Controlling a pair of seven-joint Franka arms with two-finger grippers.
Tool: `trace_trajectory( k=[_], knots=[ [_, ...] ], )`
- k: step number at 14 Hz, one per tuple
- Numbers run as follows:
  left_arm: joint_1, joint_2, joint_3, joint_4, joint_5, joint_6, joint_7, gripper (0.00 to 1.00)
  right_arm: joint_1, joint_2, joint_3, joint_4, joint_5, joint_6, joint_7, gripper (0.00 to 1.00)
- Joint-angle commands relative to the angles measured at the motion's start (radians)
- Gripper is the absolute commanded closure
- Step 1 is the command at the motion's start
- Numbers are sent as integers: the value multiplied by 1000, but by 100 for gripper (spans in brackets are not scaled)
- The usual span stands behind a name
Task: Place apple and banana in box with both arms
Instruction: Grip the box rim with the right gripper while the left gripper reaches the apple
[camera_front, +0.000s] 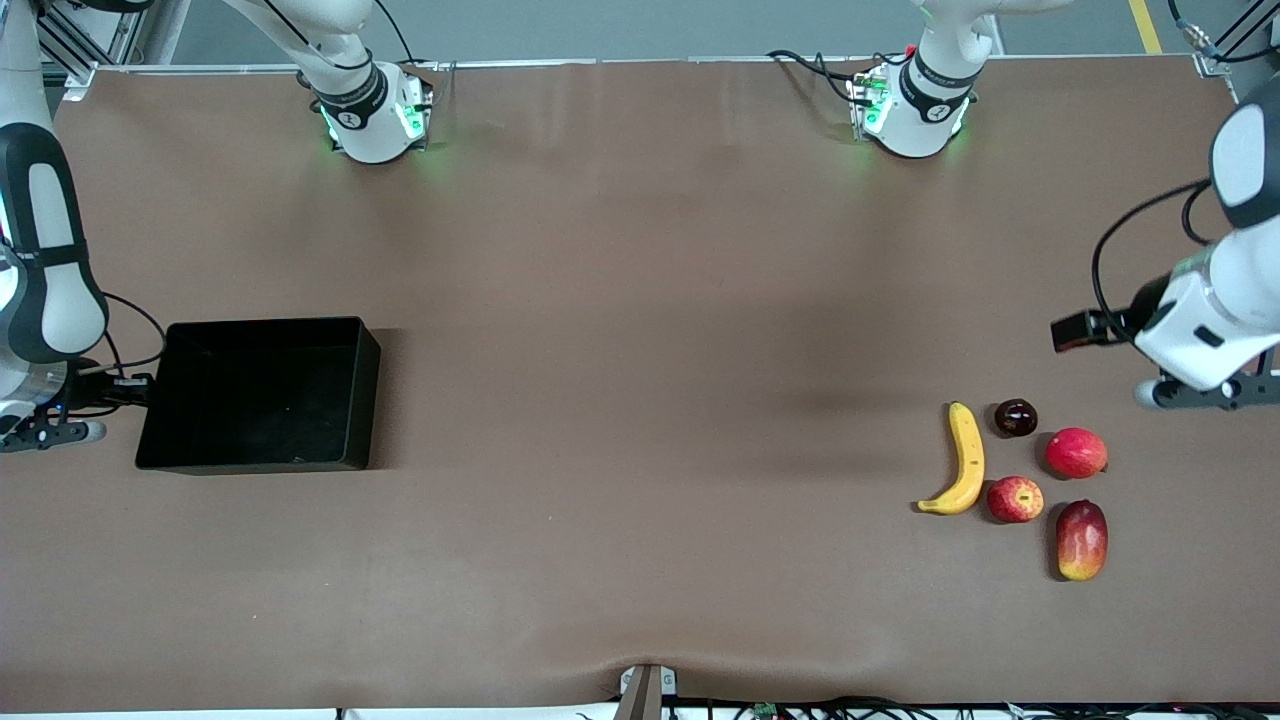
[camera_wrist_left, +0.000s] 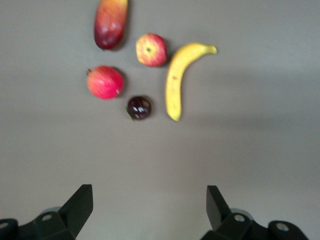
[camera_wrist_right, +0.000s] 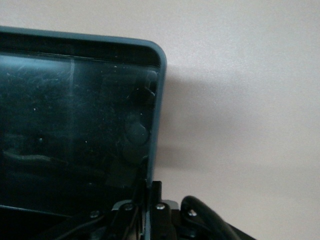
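The apple lies on the table at the left arm's end, beside the banana. Both show in the left wrist view, the apple next to the banana. My left gripper is open and empty, above the table beside the fruit group. The black box stands at the right arm's end. My right gripper is shut on the box's end wall, its fingers on either side of the rim.
A pink-red round fruit, a dark plum and a red-yellow mango-like fruit lie close round the apple. Bare brown table stretches between the box and the fruit.
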Motion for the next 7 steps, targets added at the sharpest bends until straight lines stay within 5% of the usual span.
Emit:
trace_trajectory(
  k=[1, 4, 7],
  knots=[
    [10, 121, 0, 33, 29, 85, 15, 0, 0, -3, 5, 4, 15, -44, -20, 100],
    [53, 225, 0, 33, 20, 253, 16, 0, 46, -28, 8, 82, 29, -260, 43, 100],
    [76, 316, 0, 33, 20, 373, 16, 0, 160, -68, 10, 150, 39, -487, 349, 100]
  ],
)
